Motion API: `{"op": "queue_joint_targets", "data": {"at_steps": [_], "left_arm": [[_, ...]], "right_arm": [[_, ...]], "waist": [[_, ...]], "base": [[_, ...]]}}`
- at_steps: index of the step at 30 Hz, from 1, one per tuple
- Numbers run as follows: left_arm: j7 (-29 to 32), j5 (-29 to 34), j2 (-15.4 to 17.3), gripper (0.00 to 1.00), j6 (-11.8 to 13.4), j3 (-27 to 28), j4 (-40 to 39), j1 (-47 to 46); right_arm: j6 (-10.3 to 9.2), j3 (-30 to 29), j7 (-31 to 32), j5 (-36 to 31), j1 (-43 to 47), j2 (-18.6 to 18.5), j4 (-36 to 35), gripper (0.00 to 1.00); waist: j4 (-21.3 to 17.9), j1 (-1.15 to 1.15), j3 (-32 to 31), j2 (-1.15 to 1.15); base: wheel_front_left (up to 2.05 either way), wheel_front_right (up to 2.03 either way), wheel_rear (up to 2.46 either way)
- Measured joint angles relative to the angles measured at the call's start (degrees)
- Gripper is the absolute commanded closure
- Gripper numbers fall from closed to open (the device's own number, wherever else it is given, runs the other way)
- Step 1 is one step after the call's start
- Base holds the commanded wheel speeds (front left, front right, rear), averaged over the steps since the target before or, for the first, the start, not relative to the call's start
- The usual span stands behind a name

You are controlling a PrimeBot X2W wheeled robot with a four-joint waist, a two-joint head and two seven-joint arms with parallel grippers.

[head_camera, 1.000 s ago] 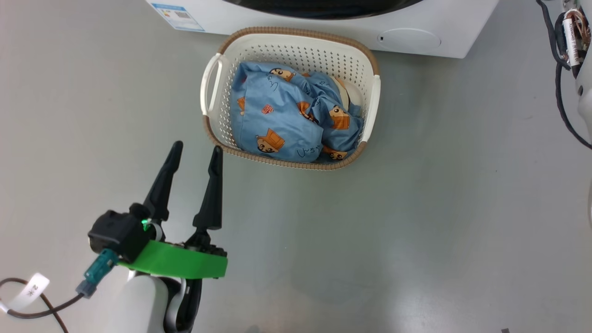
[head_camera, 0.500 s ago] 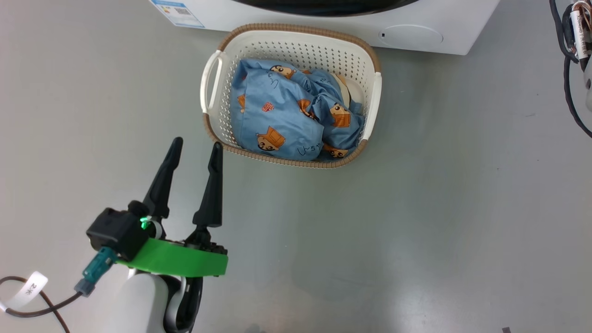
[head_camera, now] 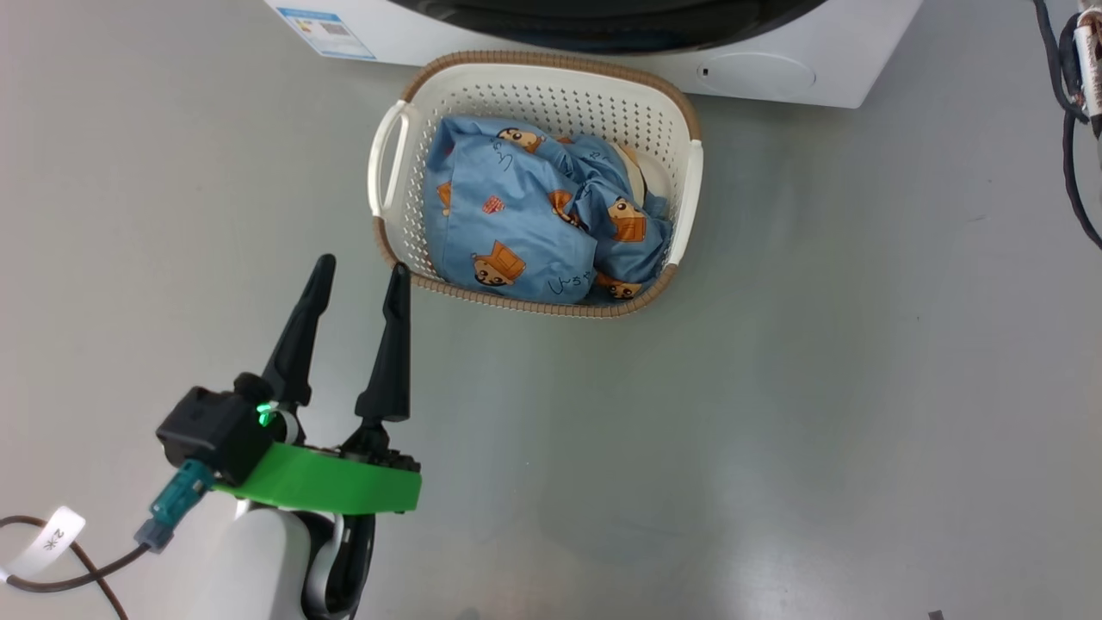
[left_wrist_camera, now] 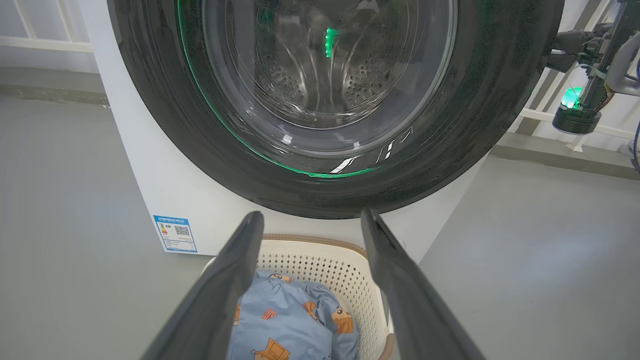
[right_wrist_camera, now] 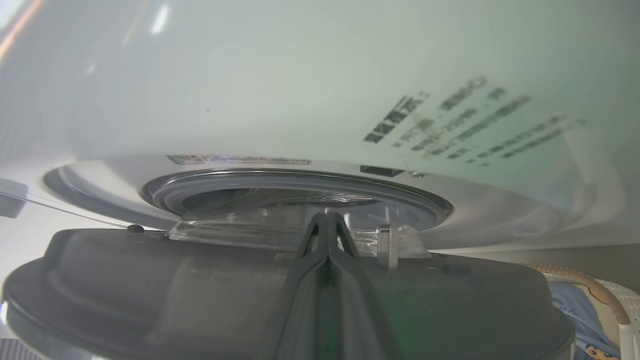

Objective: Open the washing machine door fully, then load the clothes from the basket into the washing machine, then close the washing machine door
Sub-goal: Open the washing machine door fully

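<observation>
My left gripper is held level, well above the floor, with its fingers spread wide and nothing between them. Its tips point at the washer, higher than the basket.

The basket sits on the floor right in front of the washer, close to its base. The clothes are bunched inside it, blue cloth on top and a bit of cream showing at the far right. In the left wrist view the same gripper looks over the basket at the door, whose black rim and glass bowl face me. A blue sticker is on the washer's lower left.

My right gripper has its fingers pressed shut with nothing between them. They lie along the back of the door, tips at the glass bowl. Here I see a gap between the door and the washer's front, so the door stands partly open. I cannot tell whether the fingers touch the door.
</observation>
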Motion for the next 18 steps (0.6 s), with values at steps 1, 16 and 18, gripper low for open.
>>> {"op": "queue_joint_targets", "data": {"at_steps": [1,16,18], "left_arm": [[0.00,0.00,0.00,0.00,0.00,0.03,-0.03,0.00],[-0.05,0.49,0.00,0.00,0.16,0.99,-0.86,0.04],[-0.05,0.80,0.01,0.00,0.16,1.18,-0.89,0.07]], "right_arm": [[0.00,0.12,1.08,0.04,0.46,0.01,-0.45,1.00],[0.00,3.18,15.11,0.69,7.21,2.00,-7.34,1.00],[0.00,3.24,17.13,1.40,8.18,2.23,-8.03,1.00]], "waist": [[-0.09,0.00,-0.11,0.00],[-1.12,0.00,-2.66,0.00],[-1.17,0.00,-3.03,0.00]], "base": [[0.00,0.00,0.00],[0.00,0.00,0.00],[0.00,0.00,0.00]]}}
